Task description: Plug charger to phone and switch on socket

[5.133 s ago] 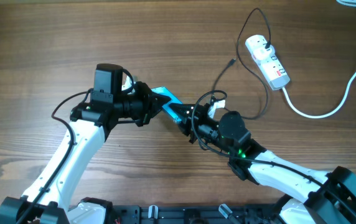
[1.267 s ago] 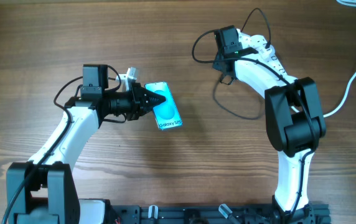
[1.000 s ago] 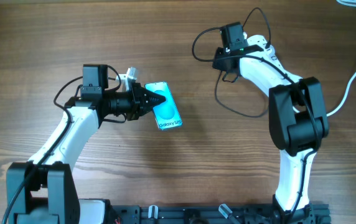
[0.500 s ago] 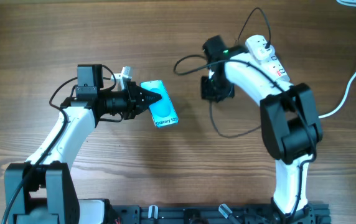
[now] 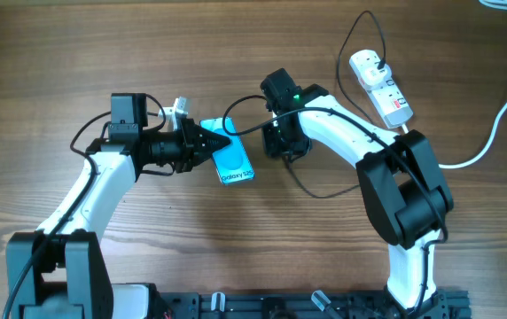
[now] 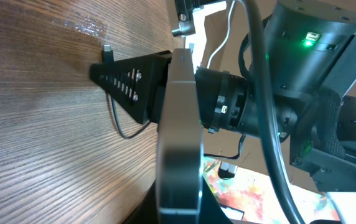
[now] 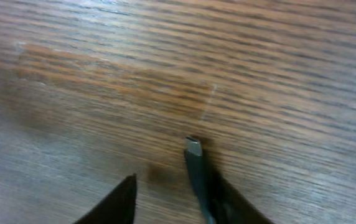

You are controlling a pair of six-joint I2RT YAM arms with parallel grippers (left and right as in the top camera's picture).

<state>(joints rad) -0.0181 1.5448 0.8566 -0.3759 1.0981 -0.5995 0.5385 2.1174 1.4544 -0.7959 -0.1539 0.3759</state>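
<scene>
My left gripper [image 5: 211,142] is shut on the phone [image 5: 236,163], which has a cyan screen and a white band at its near end. In the left wrist view the phone [image 6: 179,124] shows edge-on between the jaws. My right gripper [image 5: 271,146] is just right of the phone and is open around the charger's dark connector [image 7: 194,155], which lies on the wood. The connector tip [image 6: 107,50] sticks out past the black fingers [image 6: 131,84]. The thin black cable [image 5: 347,42] runs back to a white plug [image 5: 366,62] in the socket [image 5: 383,89] at the far right.
The socket's thick white lead [image 5: 493,133] curves off to the right edge. Slack black cable loops on the wood under the right arm [image 5: 342,133]. The right arm's wrist with a green light [image 6: 309,42] fills the left wrist view behind the phone.
My right gripper has moved from beside the socket left and toward me, dragging the black cable to the phone's right side. The left gripper and phone have shifted only slightly.
</scene>
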